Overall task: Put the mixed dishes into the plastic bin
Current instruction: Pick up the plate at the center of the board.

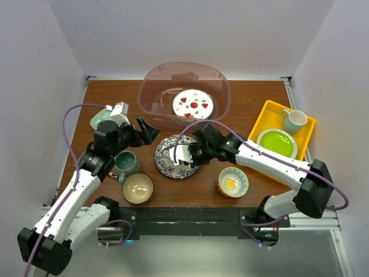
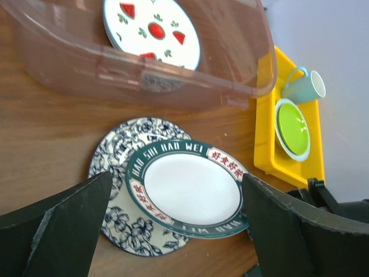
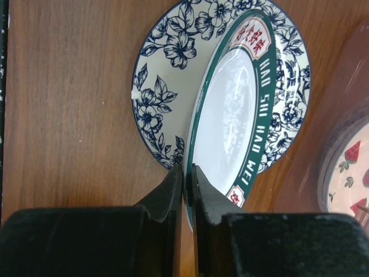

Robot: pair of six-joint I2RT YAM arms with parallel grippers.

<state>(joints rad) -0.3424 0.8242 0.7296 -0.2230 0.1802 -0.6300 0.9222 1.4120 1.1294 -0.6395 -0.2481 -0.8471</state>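
Nearest the arm bases, the tan bowl (image 1: 138,188) and the small patterned bowl (image 1: 233,182) sit on the wooden surface (image 1: 253,95), untouched; just beyond the tan bowl stands the teal mug (image 1: 125,163), upright and also waiting.

In the middle lies the blue-patterned plate (image 1: 166,151), flat on the wood; above it the right fingers (image 3: 170,193) are clenched on the near rim of a green-rimmed plate (image 3: 230,115), a white one with lettering round its border; the right wrist view shows it tipped steeply on edge, its far part over the blue-patterned plate, though whether the two touch I cannot tell. This looks like the dish now in hand, lifted but not yet carried to the tub.

The left fingers (image 2: 63,225) are spread wide and grasp nothing, hanging near the left side of both plates; beside that arm the mint square dish (image 1: 101,118) shows only in part.

Farthest off, the plastic bin (image 1: 158,92) holds a single dish, the white plate with red fruit marks (image 1: 193,105), lying flat on its floor.

By my count one dish is in, one is held, and five are left; the task seems early. The yellow tray (image 1: 266,115) to the right carries the lime-green plate (image 1: 277,142) and a pale mug (image 1: 294,120).
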